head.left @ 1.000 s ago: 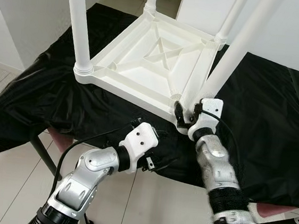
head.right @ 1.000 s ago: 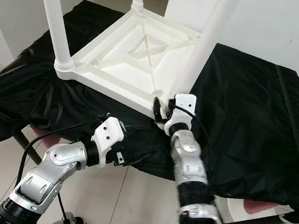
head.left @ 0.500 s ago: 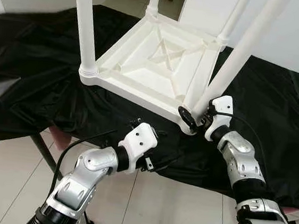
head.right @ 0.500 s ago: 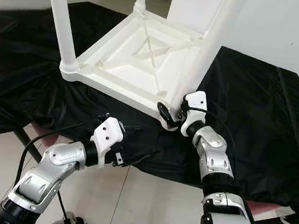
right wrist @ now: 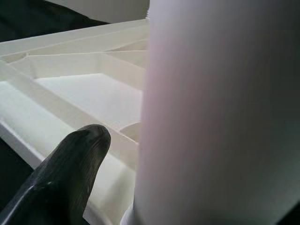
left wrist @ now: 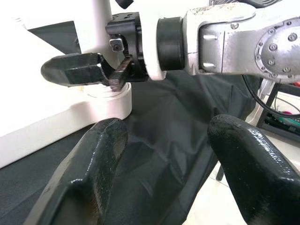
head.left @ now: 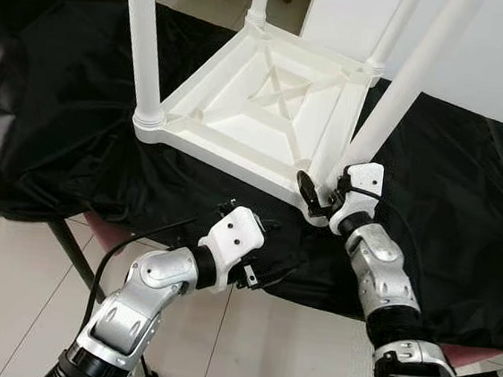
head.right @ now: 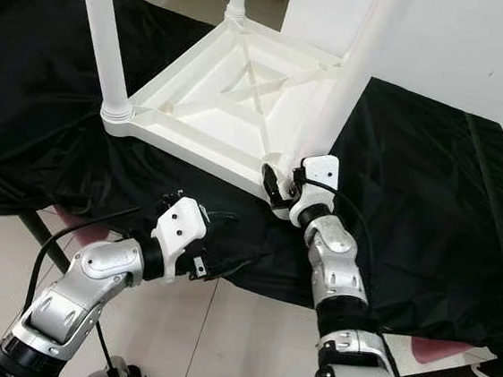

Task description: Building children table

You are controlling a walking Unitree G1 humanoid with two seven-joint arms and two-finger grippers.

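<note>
An upturned white table lies on a black cloth, the right gripper open around the base of its near leg, the left gripper over the cloth's near edge.

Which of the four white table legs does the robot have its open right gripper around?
The near-right white plastic leg, at the upturned white table's corner closest to the robot. The right gripper is open around its base; the other three stand untouched.
</note>
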